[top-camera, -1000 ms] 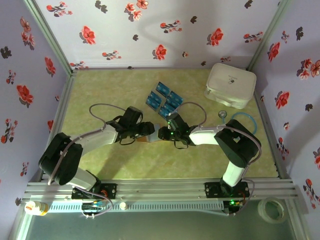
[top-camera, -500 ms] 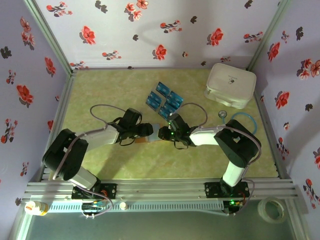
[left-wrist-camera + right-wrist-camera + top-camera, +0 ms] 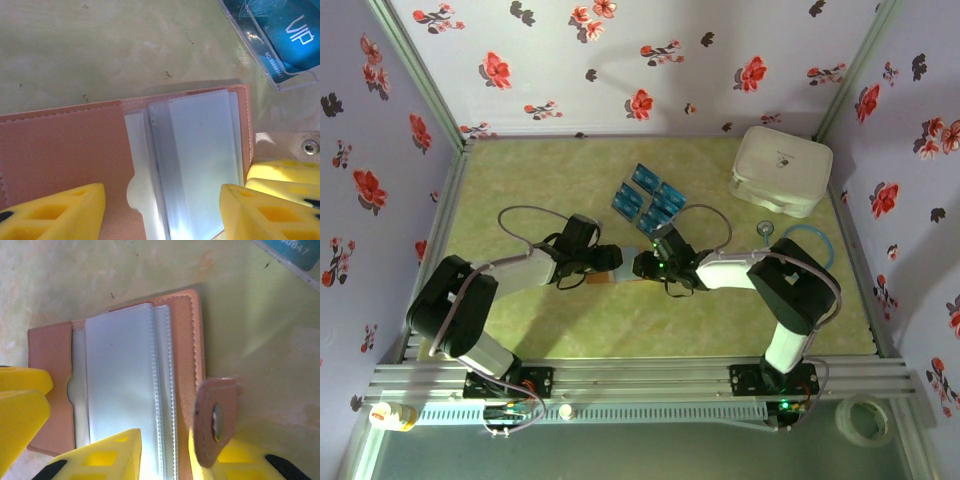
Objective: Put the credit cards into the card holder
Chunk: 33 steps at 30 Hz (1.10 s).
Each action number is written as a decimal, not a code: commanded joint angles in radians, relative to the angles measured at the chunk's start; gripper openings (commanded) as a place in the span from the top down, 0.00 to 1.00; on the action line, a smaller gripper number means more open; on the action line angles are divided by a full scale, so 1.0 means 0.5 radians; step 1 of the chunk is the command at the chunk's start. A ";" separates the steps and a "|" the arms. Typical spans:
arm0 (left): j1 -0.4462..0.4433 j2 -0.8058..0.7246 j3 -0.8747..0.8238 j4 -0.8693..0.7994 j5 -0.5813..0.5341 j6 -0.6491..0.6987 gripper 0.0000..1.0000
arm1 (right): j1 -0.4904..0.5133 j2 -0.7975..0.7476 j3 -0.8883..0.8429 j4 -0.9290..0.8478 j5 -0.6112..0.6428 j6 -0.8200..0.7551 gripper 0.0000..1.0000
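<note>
The brown card holder (image 3: pixel 620 274) lies open on the table between my two grippers. Its clear plastic sleeves (image 3: pixel 200 150) are exposed beside the brown cover (image 3: pixel 60 145). My left gripper (image 3: pixel 162 200) is open, one finger over the cover and the other at the holder's right edge. My right gripper (image 3: pixel 165 450) is open; one finger sits over the sleeves (image 3: pixel 120 380) and the other lies under the lifted snap tab (image 3: pixel 215 420). The blue credit cards (image 3: pixel 647 198) lie in a cluster just beyond the holder. One of them, a VIP card (image 3: pixel 285 35), is in a clear sleeve.
A big white rounded box (image 3: pixel 782 170) stands at the back right. A blue ring (image 3: pixel 810 243) and a small round object (image 3: pixel 764 229) lie near the right arm. Floral walls enclose the green table (image 3: pixel 540 190) on three sides.
My right gripper has shifted slightly left over the holder and its jaws have widened a little. The left gripper has moved down and slightly left.
</note>
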 commanded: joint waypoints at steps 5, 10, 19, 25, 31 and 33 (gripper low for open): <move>0.017 -0.041 -0.033 0.060 -0.030 0.045 0.38 | -0.017 -0.183 0.191 -0.385 0.030 -0.138 0.64; 0.018 -0.090 0.005 0.014 -0.031 0.060 0.38 | -0.075 -0.240 0.244 -0.487 0.019 -0.184 0.64; 0.023 -0.116 0.016 -0.015 -0.047 0.053 0.39 | -0.131 -0.254 0.327 -0.556 -0.029 -0.256 0.64; 0.024 -0.083 0.019 -0.024 -0.053 0.077 0.40 | -0.130 -0.166 0.391 -0.493 -0.082 -0.248 0.67; 0.024 -0.053 0.007 -0.003 -0.055 0.100 0.40 | -0.122 -0.081 0.404 -0.462 -0.078 -0.242 0.68; 0.025 -0.039 0.004 -0.001 -0.055 0.114 0.40 | -0.127 -0.060 0.373 -0.449 -0.058 -0.245 0.69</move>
